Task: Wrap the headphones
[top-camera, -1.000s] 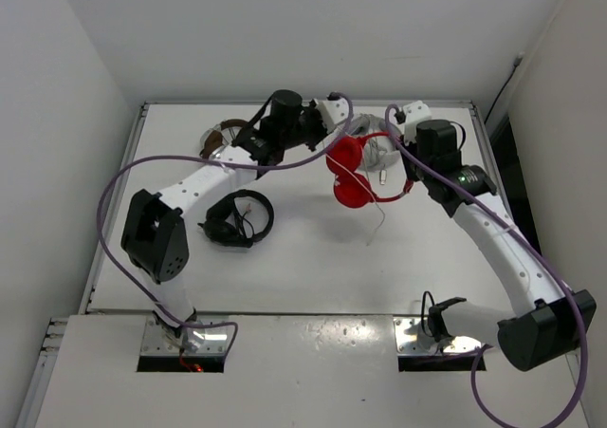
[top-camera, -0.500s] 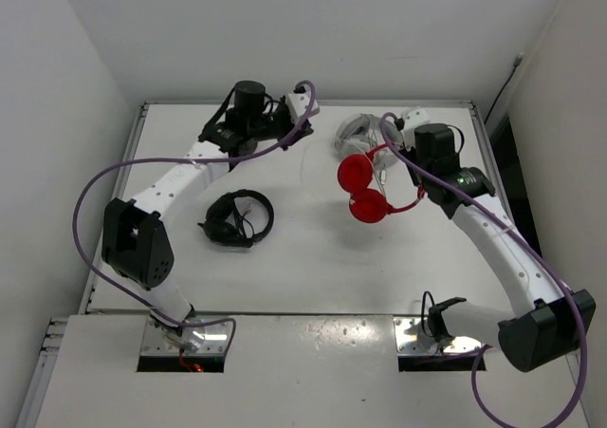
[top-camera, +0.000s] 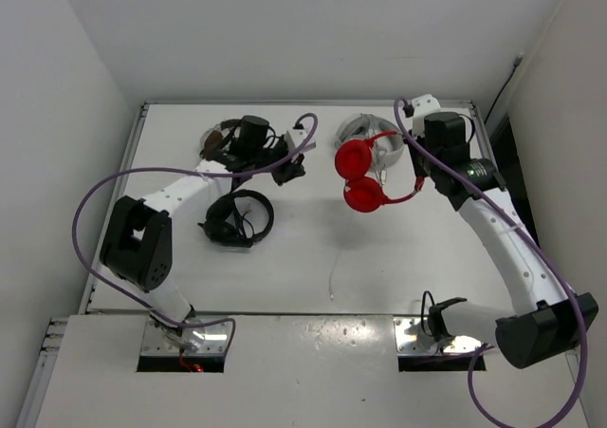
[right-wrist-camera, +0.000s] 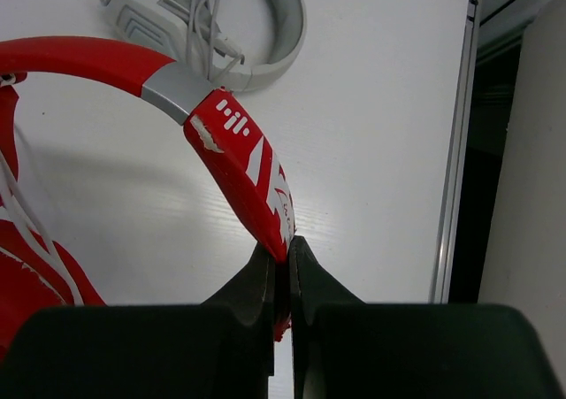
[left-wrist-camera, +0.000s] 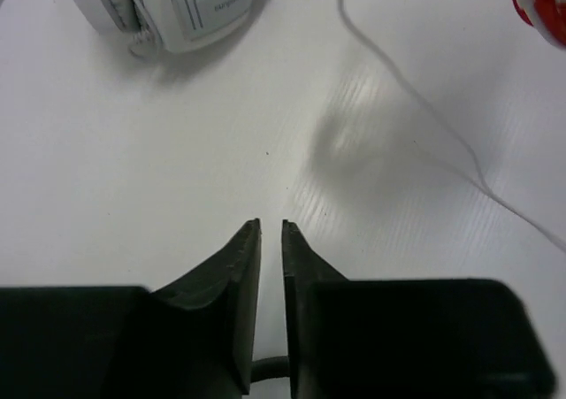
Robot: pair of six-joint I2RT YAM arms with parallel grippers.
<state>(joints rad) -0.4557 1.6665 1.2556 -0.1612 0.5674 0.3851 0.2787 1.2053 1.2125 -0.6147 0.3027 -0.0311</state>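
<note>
Presently: my right gripper [right-wrist-camera: 282, 250] clamps the headband [right-wrist-camera: 243, 178] of the headphones [top-camera: 364, 176], just beside the white headset [top-camera: 363, 129], table edge [right-wrist-camera: 458, 151] to its right. My left gripper [left-wrist-camera: 271, 231], slightly open and empty, faces that headset across tabletop [left-wrist-camera: 177, 151].

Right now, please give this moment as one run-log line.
right hand: shut on headband of bright red over-ear headphones | left hand: slightly open, empty | thin white cable: not yet wrapped

Black headphones [top-camera: 220, 229] left of centre; white-grey headphones [top-camera: 357, 128] farther back.
</note>
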